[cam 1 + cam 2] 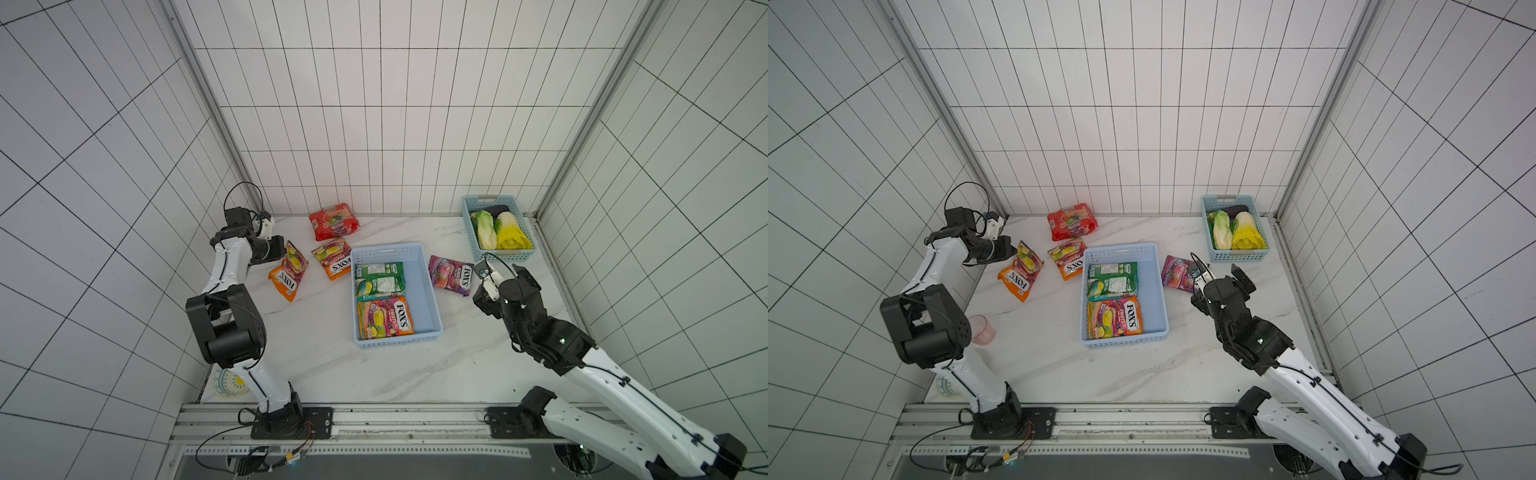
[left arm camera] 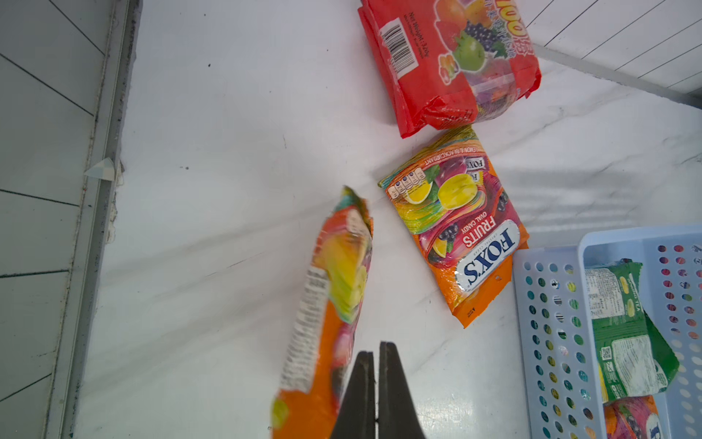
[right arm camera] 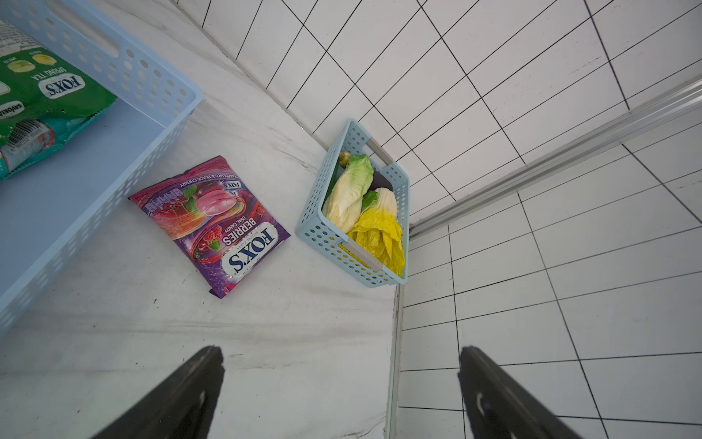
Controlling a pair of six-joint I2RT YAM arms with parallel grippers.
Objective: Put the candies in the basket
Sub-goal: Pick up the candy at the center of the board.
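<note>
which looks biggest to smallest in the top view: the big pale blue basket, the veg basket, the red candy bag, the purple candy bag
1. big pale blue basket
2. veg basket
3. red candy bag and purple candy bag: these look about alike in a top view, so they are not ranked against each other.

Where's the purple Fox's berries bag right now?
In both top views the purple bag lies flat on the table, on the right side, between the large basket and the vegetable basket.
</note>
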